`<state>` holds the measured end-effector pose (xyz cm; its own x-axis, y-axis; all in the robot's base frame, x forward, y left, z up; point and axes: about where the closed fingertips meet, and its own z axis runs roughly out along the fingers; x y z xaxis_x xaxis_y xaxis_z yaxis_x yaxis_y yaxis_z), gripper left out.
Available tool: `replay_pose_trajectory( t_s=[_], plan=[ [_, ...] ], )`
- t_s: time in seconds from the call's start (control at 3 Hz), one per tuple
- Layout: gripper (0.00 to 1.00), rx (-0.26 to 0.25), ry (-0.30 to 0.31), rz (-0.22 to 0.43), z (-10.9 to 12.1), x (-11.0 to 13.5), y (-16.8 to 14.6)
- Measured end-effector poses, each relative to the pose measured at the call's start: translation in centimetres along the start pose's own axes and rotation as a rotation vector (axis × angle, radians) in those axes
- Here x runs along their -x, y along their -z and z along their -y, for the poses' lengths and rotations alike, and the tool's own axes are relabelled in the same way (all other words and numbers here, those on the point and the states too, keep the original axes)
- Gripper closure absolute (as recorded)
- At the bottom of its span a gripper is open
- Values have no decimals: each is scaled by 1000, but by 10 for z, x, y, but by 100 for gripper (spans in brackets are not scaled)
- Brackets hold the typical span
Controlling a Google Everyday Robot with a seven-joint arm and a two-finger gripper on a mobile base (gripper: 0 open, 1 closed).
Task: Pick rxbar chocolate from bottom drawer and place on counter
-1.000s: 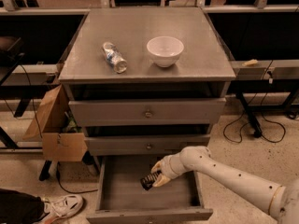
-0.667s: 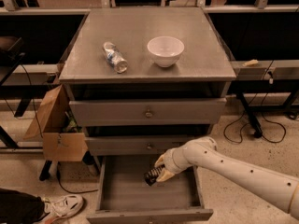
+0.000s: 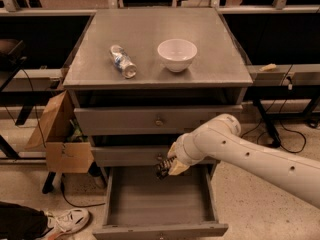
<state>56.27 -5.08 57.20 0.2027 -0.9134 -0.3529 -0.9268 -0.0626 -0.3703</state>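
Lifted since the earlier frame, my gripper (image 3: 169, 167) hangs over the far end of the open bottom drawer (image 3: 160, 204), just before the middle drawer (image 3: 125, 155), pinching the rxbar chocolate (image 3: 162, 170). On the table (image 3: 210, 49): bowl (image 3: 177, 54), can (image 3: 122, 61) to its left.

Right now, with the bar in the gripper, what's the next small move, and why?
Probably lift up and slightly outward. The gripper holds the rxbar chocolate above the open bottom drawer, near the middle drawer front's lower edge. It has to clear the drawer fronts before reaching the counter above.
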Motion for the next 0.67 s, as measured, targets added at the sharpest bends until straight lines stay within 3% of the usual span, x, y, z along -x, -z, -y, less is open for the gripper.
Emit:
replay_pose_trajectory(
  t_s=[0.33, 0.67],
  plan=[
    [100, 17, 19, -79, 7, 22, 14],
    [100, 21, 18, -80, 8, 26, 13]
  ],
)
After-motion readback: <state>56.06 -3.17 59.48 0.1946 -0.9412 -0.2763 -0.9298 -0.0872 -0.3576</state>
